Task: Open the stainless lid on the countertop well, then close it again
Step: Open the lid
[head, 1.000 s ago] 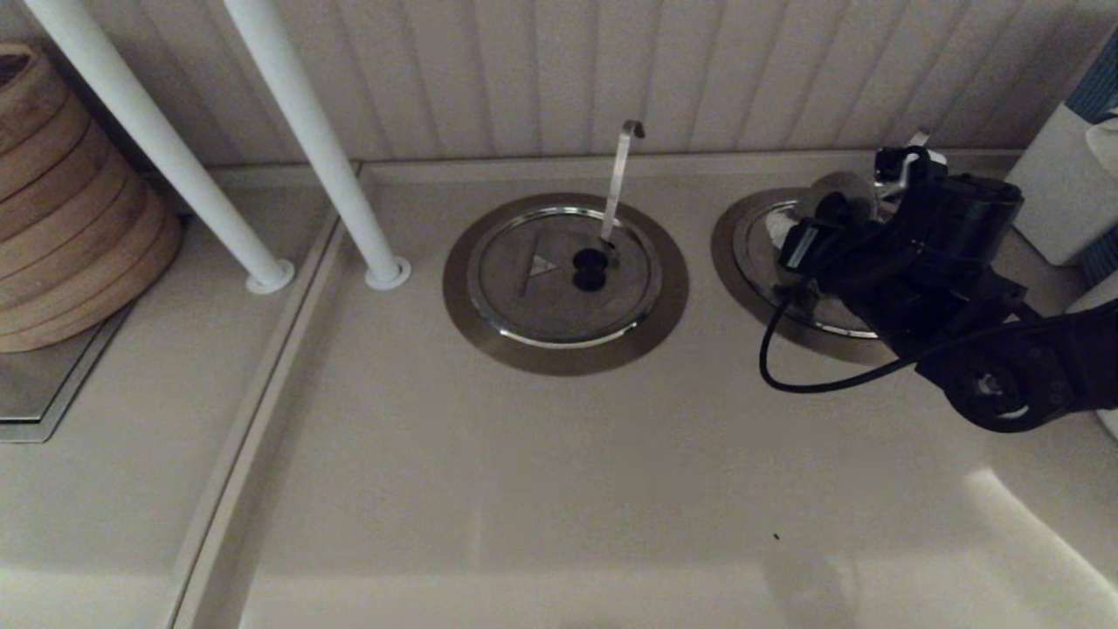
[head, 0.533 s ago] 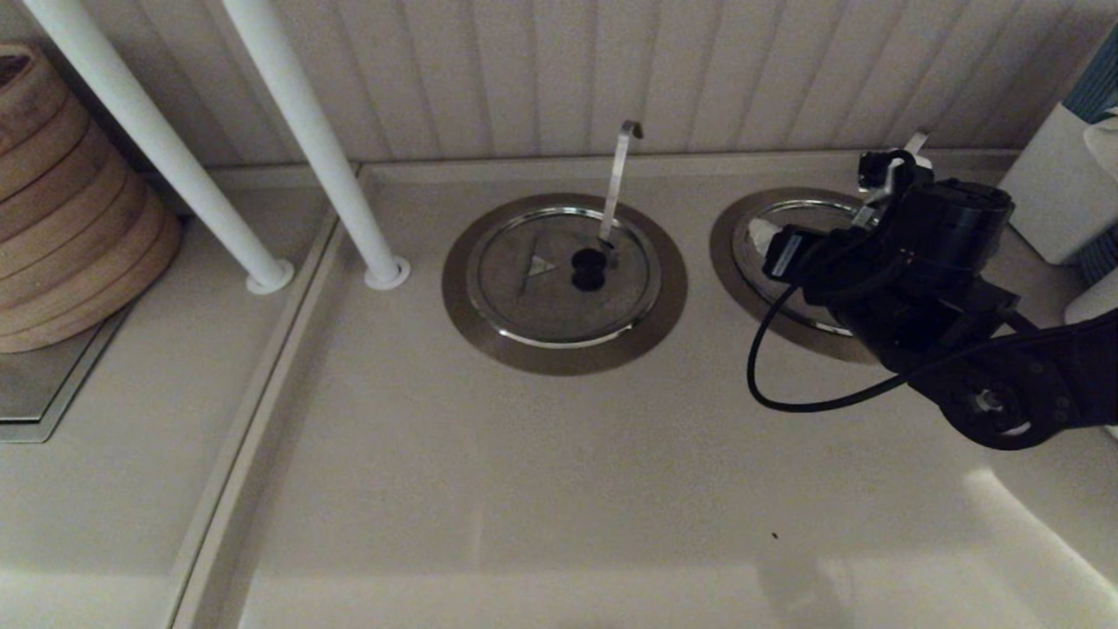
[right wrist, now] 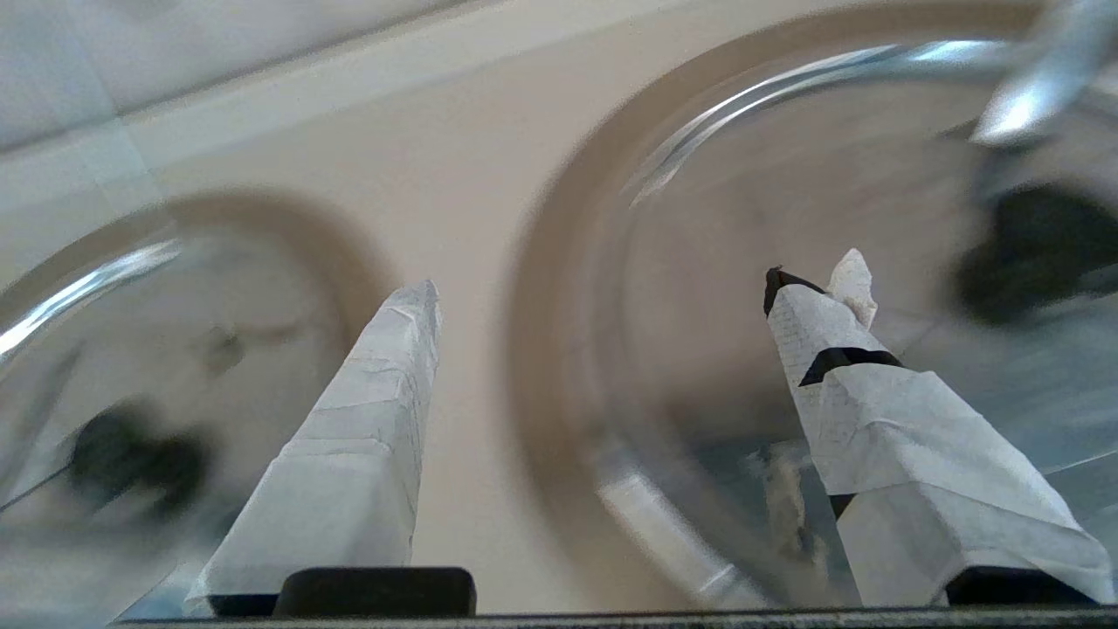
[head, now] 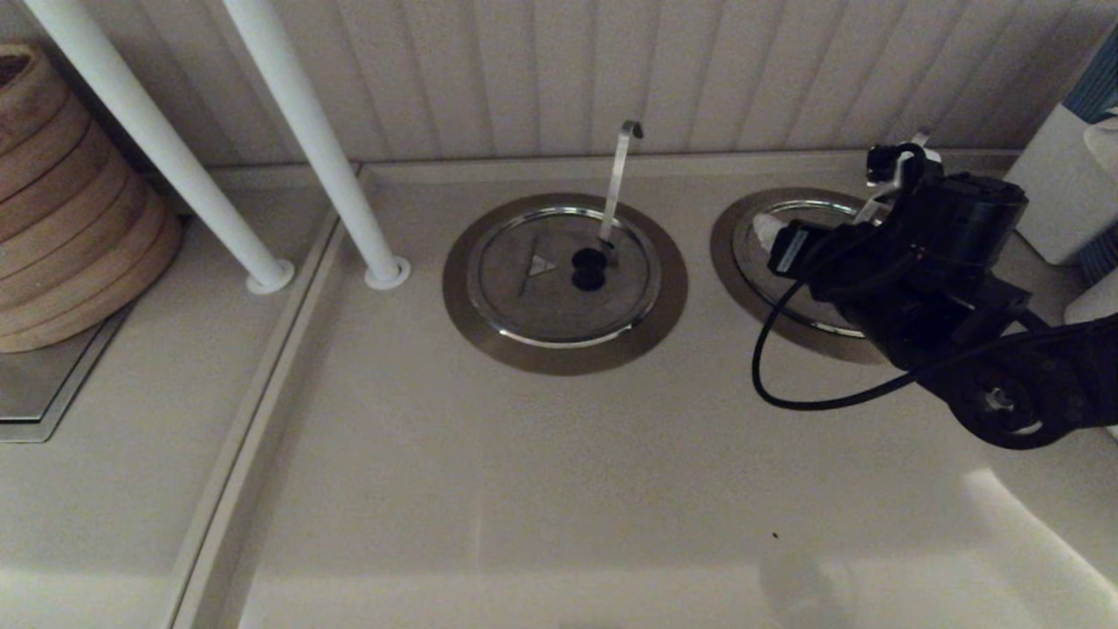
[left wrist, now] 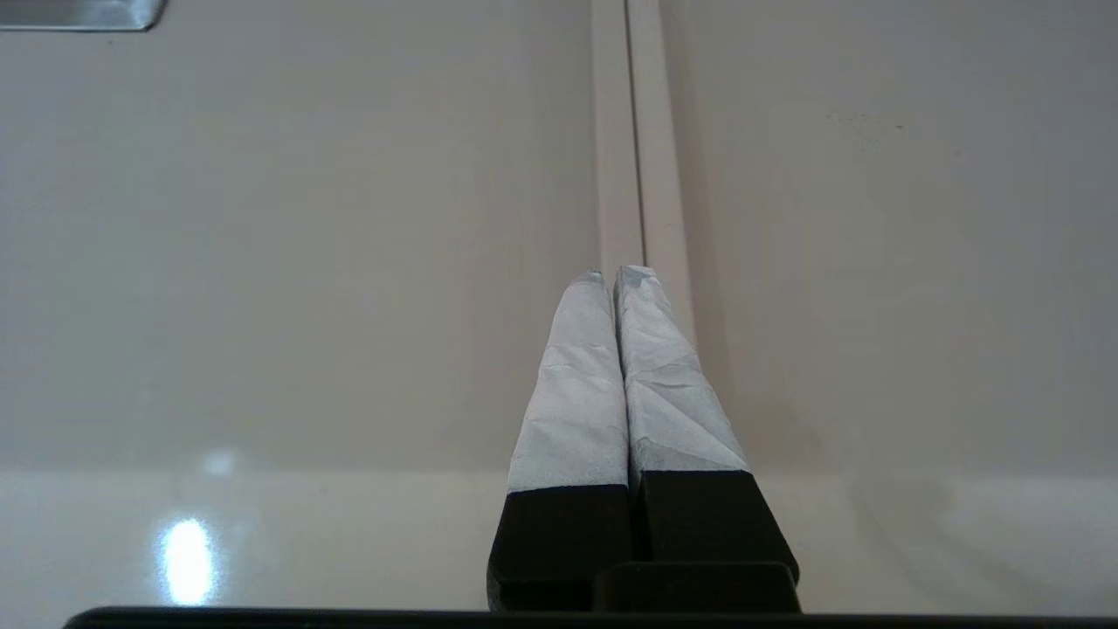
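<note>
Lowered flat again, the stainless lid (right wrist: 786,201) fills its brushed-steel countertop well (head: 729,253) — right gripper (right wrist: 603,288) spread wide, empty.

Left gripper (left wrist: 616,278): tape-wrapped fingers (left wrist: 572,393) pressing together, hovering over pale countertop (left wrist: 262,262); raised seam strip (left wrist: 631,131) running ahead; steel plate corner (left wrist: 83,13) showing.

The round flat steel lid (head: 563,275) is brushed and matt inside a polished bright rim; its wide ring flange (head: 463,306) is dull brushed metal. The beige countertop (head: 524,489) is smooth and glossy. Crinkled white paper-like tape wraps the right gripper's fingers (right wrist: 349,437).
</note>
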Robot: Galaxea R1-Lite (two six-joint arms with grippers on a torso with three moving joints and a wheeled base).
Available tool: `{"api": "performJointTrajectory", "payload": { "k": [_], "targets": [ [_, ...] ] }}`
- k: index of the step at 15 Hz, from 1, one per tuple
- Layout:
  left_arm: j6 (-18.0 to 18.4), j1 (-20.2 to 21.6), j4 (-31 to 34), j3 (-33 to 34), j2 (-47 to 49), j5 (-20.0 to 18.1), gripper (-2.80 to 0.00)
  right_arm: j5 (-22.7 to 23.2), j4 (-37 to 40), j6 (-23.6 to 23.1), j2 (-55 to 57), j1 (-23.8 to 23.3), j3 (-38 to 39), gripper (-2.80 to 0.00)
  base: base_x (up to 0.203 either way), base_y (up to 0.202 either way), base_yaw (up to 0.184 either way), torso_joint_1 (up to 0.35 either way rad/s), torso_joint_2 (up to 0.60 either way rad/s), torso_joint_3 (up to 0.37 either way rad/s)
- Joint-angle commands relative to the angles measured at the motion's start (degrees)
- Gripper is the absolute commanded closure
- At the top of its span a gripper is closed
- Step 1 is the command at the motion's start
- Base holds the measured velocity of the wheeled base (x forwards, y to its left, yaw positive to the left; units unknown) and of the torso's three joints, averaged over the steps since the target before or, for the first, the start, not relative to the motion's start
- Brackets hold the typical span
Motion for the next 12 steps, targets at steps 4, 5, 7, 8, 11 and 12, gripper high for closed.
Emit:
{"api": "performJointTrajectory", "payload": {
  "k": [4,5,7,8,11,12],
  "targets": [
    [0.0,0.0,0.0,0.0,0.1,0.0,0.0,-0.2,0.1,-1.5,9.4,-13.0,-8.9,-2.8,0.0,0.0,0.0,0.0,0.0,0.0],
    [0.0,0.0,0.0,0.0,0.1,0.0,0.0,-0.2,0.2,-1.9,11.0,-14.7,-10.6,-2.8,0.0,0.0,0.0,0.0,0.0,0.0],
    [0.0,0.0,0.0,0.0,0.1,0.0,0.0,-0.4,0.1,-2.9,11.7,-15.3,-10.9,-2.8,0.0,0.0,0.0,0.0,0.0,0.0],
    [0.0,0.0,0.0,0.0,0.1,0.0,0.0,-1.0,0.0,-3.1,11.8,-15.4,-11.0,-2.8,0.0,0.0,0.0,0.0,0.0,0.0],
    [0.0,0.0,0.0,0.0,0.1,0.0,0.0,-1.0,-0.2,-3.1,12.9,-15.5,-11.0,-2.8,0.0,0.0,0.0,0.0,0.0,0.0],
    [0.0,0.0,0.0,0.0,0.1,0.0,0.0,-1.0,-0.2,-3.1,13.1,-15.5,-11.1,-2.8,0.0,0.0,0.0,0.0,0.0,0.0]
  ]
}}
